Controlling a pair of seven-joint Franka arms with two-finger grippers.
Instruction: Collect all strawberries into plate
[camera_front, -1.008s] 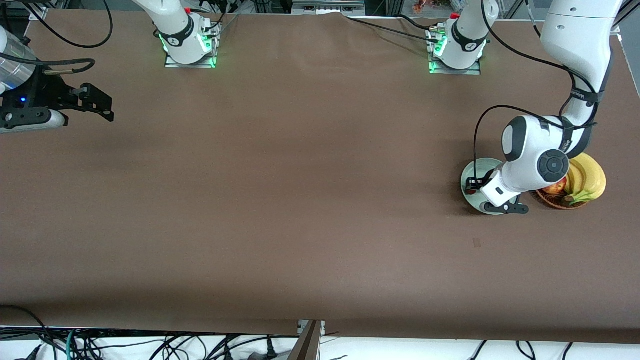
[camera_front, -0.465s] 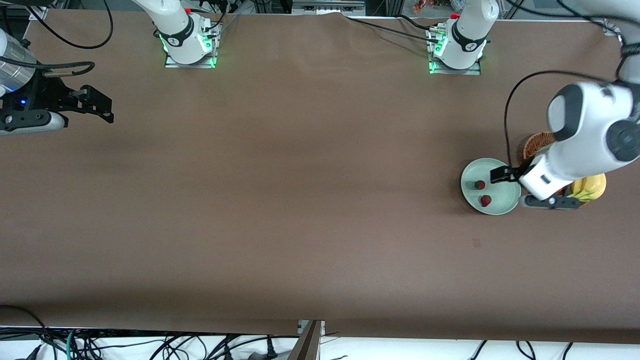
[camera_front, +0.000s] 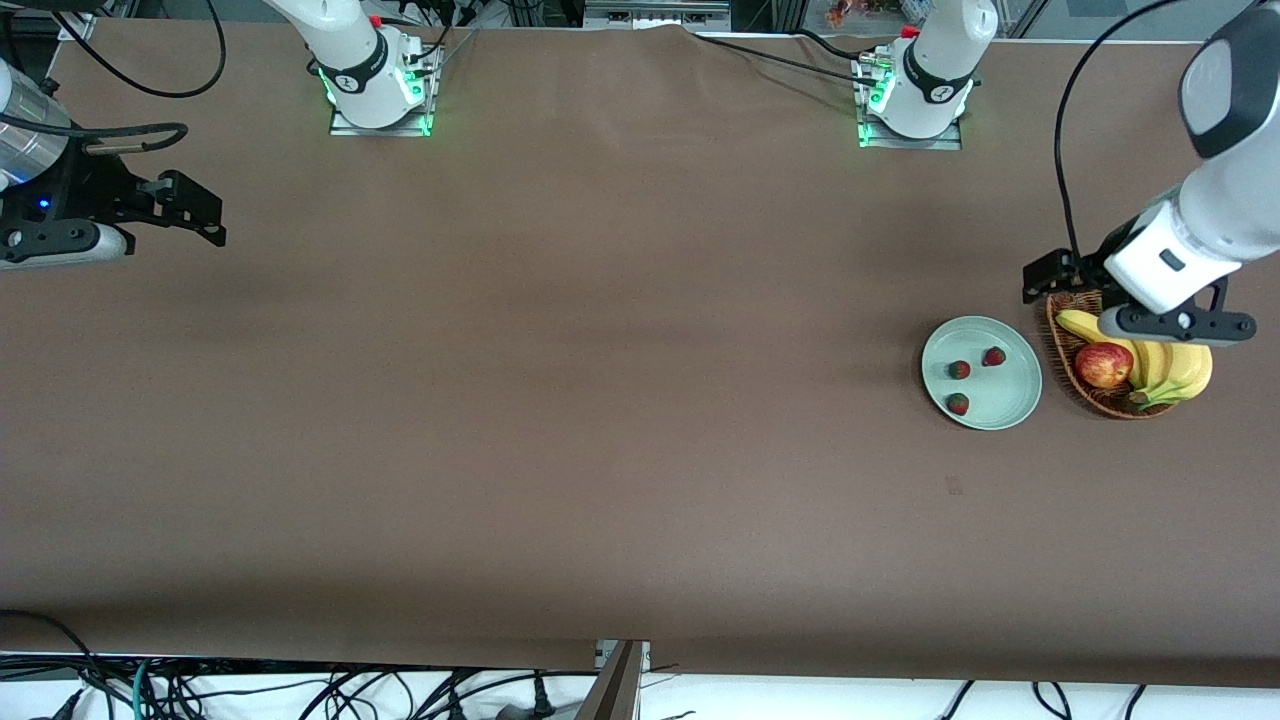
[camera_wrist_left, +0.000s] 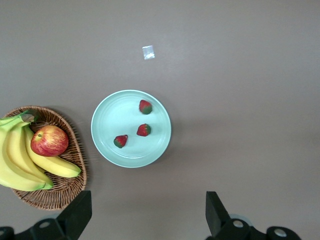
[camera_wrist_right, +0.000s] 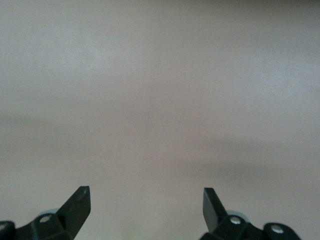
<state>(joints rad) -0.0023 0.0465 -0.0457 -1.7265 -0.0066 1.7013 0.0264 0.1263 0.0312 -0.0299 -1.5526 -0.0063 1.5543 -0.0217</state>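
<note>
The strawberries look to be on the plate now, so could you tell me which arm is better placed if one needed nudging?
Probably the left: the left gripper, open, hangs above the basket beside the plate holding three strawberries. The right gripper, open, waits at the table's other end.

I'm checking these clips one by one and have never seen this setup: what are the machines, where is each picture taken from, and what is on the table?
Two robot arms stand at a brown table. The wide picture comes from a high camera facing them; the other two come from cameras on each arm's wrist. Near the left arm's end lies a mint-green plate with three strawberries on it. Beside it is a wicker basket holding an apple and bananas. The left gripper hangs over the basket, fingers open, holding nothing. The right gripper waits over bare table at the right arm's end, also open and empty.
</note>
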